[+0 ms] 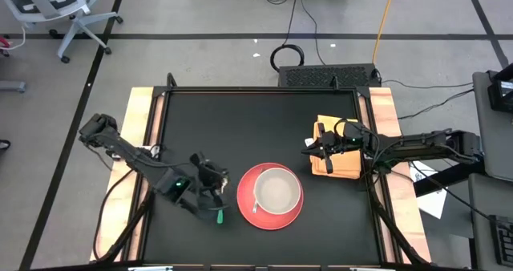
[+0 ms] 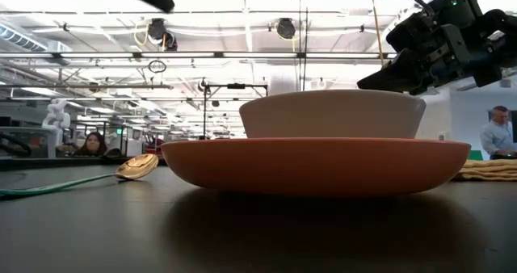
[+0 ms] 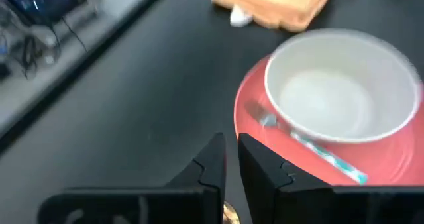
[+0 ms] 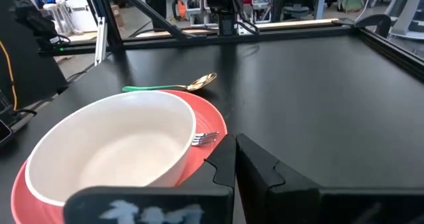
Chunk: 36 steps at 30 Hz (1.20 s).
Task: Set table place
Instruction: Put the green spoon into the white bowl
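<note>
Red plate point(image 1: 271, 209) sits on the black table point(image 1: 240, 127) near its front edge, a white bowl point(image 1: 277, 190) resting on it; take the plate as the landmark. A fork with a teal handle point(image 3: 311, 146) lies on the plate's rim, touching the side of the bowl. A gold spoon with a green handle point(image 4: 173, 86) lies flat on the table just beside the plate, on the left arm's side. A folded orange cloth point(image 1: 341, 155) lies on the far side of the plate, toward the right arm.

The left gripper point(image 1: 210, 180) hangs just beside the plate, over the spoon, its jaws narrow with only a slit between them and nothing held. The right gripper point(image 1: 323, 147) hovers over the cloth's edge nearest the plate, jaws likewise nearly closed and empty.

My judgement: the setting is mostly laid, and the step in hand is either tidying the spoon or fetching the cloth. To do it well, the working jaws must open wider before descending, then take the cloth by one edge rather than its middle, or pinch the spoon's thin handle squarely.

The bowl stands tall between the two arms, so any carry across should clear its rim. The fork perches loosely and could be knocked off.

Beyond the table lie cables and an office chair point(image 1: 56, 6) on the floor.
</note>
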Motion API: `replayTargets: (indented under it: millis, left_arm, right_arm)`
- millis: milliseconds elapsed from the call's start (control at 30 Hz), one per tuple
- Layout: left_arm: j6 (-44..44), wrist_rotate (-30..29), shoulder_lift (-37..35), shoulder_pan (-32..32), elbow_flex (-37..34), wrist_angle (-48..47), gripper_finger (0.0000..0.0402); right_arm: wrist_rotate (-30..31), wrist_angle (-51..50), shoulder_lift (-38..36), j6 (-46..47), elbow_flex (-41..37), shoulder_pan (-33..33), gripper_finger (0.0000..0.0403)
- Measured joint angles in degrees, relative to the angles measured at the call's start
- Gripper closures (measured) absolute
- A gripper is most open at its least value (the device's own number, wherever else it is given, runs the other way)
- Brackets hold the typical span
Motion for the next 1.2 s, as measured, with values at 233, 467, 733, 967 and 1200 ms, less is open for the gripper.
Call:
replayTargets:
  millis: [233, 467, 733, 967, 1200]
  left_arm:
    - [2.94, -7.61, -5.25, -5.28, 0.02, -0.57, 0.0355]
    - [4.08, -15.34, -11.32, -10.58, -3.05, -0.36, 0.0355]
    - [-0.95, -15.86, -21.75, -10.84, -18.07, 5.95, 0.0355]
    - [4.67, -15.50, -28.37, -11.45, -41.08, 39.65, 0.0355]
    - [5.59, -7.68, -25.81, -10.10, -57.38, 74.85, 0.0355]
  right_arm:
    - [0.00, 0.39, 0.00, 0.09, 0.00, 0.00, 0.0403]
    - [0.00, 0.42, 0.00, -0.42, 0.00, 0.00, 0.0403]
    - [0.00, 0.52, 0.00, -0.75, 0.00, 0.00, 0.0403]
    - [0.00, 2.29, 0.02, -1.42, 0.00, 0.00, 0.0403]
    - [0.00, 2.57, 0.02, -1.82, 0.00, 0.00, 0.0403]
